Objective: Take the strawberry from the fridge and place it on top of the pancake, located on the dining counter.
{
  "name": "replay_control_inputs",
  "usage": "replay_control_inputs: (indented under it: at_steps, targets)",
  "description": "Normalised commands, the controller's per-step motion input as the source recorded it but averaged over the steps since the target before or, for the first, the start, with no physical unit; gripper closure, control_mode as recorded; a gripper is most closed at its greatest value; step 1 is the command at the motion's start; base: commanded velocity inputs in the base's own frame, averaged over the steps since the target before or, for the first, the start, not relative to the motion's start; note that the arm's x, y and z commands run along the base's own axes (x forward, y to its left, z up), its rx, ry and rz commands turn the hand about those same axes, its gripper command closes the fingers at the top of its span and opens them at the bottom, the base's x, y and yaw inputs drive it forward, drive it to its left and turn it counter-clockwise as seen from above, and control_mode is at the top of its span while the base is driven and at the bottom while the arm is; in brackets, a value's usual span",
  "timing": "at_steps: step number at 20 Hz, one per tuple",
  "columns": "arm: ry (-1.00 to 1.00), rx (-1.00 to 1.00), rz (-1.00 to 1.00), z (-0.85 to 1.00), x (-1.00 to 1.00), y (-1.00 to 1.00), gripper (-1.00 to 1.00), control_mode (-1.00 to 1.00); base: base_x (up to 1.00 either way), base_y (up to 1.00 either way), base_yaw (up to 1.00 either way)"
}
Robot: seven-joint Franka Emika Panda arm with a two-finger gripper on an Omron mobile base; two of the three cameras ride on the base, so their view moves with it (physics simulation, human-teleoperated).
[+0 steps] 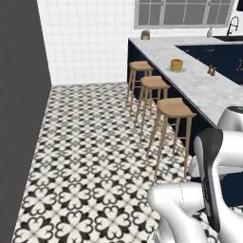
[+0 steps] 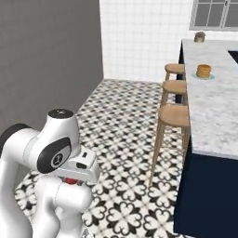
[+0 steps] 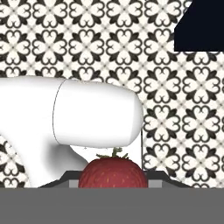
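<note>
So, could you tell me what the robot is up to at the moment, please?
The gripper is holding the strawberry, tucked low over the patterned floor. The pancake sits on its plate on the dining counter, beyond the wooden stools, with nothing on top, so the strawberry has not been placed yet.

We see dining counter (image 1: pixel 199 83), white-grey marble on navy base, running along right side. On it: pancake (image 1: pixel 176 64) on pale greenish plate (image 1: pixel 176 70) toward far end, small brown item (image 1: pixel 145 34) at far corner, small dark item (image 1: pixel 211 70) right of plate. Three wooden stools (image 1: pixel 175 108) stand on patterned floor (image 1: pixel 90 156), just beside counter's left edge.
</note>
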Motion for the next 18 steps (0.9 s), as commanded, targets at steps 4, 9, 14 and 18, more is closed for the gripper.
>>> replay_control_inputs:
  at_steps: [4,9,14,18]
  targets:
    - [0.00,0.00,0.00,0.00,0.00,0.00,1.00,1.00,0.89,1.00,-0.50]
    - [0.00,0.00,0.00,0.00,0.00,0.00,1.00,1.00,0.96,1.00,-0.51]
    - [0.00,0.00,0.00,0.00,0.00,0.00,1.00,1.00,1.00,1.00,-0.51]
    - [0.00,0.00,0.00,0.00,0.00,0.00,1.00,1.00,1.00,1.00,-0.50]
